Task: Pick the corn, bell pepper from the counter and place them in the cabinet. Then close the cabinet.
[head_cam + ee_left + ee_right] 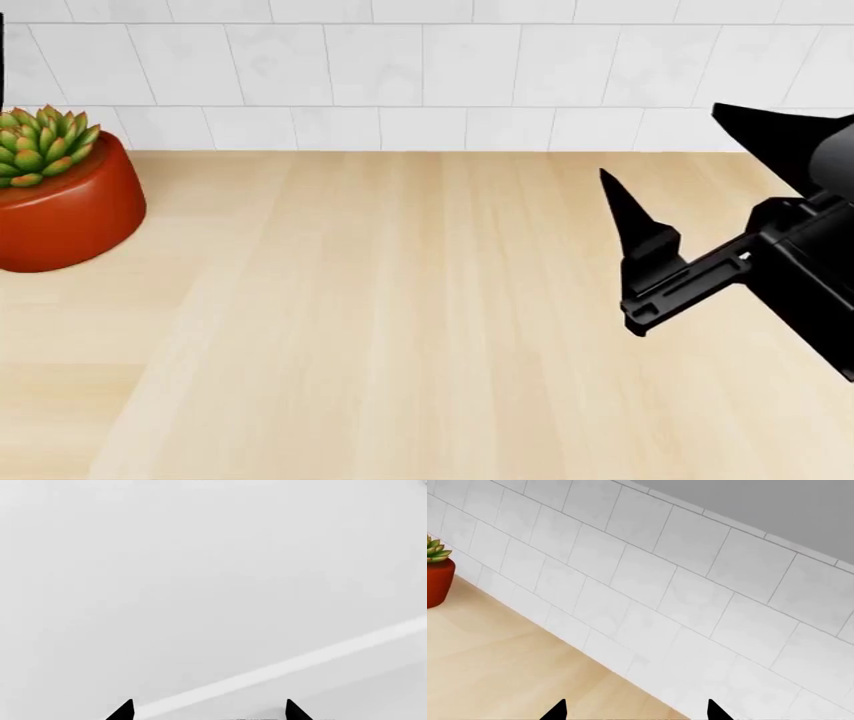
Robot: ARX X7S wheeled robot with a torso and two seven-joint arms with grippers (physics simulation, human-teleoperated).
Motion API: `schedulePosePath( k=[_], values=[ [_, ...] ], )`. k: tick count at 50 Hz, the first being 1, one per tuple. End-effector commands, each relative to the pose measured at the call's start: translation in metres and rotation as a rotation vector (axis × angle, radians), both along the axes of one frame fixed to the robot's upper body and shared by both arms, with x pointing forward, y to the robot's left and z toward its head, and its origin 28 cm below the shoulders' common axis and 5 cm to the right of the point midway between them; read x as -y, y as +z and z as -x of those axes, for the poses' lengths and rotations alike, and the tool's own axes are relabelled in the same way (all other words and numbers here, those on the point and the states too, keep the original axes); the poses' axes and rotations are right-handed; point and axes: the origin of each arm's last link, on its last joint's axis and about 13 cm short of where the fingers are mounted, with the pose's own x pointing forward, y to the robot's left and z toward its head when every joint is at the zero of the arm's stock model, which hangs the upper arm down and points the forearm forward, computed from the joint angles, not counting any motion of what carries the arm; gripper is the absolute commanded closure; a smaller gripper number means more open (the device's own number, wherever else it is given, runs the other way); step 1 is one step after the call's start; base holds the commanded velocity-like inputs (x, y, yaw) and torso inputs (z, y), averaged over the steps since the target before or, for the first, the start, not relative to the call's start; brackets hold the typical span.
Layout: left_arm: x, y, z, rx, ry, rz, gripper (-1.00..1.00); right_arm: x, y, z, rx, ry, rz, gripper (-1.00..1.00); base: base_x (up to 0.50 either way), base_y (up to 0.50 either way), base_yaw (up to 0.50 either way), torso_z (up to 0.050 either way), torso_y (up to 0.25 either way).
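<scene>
Head view is showing the right gripper (pixel 681 180) hovering open and empty over bare counter (pixel 374 330), facing the far tiles; corn, pepper unseen. Left gripper (pixel 209 711) open, facing a blank white surface.

Potted succulent (pixel 54 190), white tiled wall (pixel 427 70)

We see the bench (pixel 400 330), a wide, flat top of light beige wood with long grain lines. It runs back until it meets the white tiled wall. In the right wrist view we see one corner of the same pale wood (pixel 500 670) under the tiles. We cannot see the corn, the bell pepper or the cabinet.
</scene>
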Motion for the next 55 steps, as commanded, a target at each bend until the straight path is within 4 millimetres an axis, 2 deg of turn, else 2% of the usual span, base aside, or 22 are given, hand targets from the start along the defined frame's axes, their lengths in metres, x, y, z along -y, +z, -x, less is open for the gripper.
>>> schedulePosePath(
  k=[1,21,35,41,55],
  values=[
    [0.019,-0.039,-0.025,-0.207,-0.033,-0.121,-1.00,0.002,-0.001,0.001,0.004,-0.006,-0.004,-1.00,0.00,0.00,0.00,0.000,0.000],
    [0.022,-0.049,-0.035,-0.173,0.116,-0.167,-1.00,0.004,-0.002,0.002,0.005,-0.013,-0.013,-1.00,0.00,0.00,0.00,0.000,-0.007],
    [0.018,-0.056,-0.036,-0.157,0.146,-0.175,-1.00,0.006,0.001,0.004,0.015,-0.022,-0.017,-1.00,0.00,0.00,0.00,0.000,-0.008],
    [0.010,-0.057,-0.030,-0.134,0.129,-0.132,-1.00,0.007,0.002,0.005,0.019,-0.026,-0.019,-1.00,0.00,0.00,0.00,0.000,-0.006],
    [-0.020,-0.058,0.001,-0.040,0.063,0.035,-1.00,0.009,0.012,0.008,0.042,-0.041,-0.023,-1.00,0.00,0.00,0.00,0.000,-0.003]
  ],
)
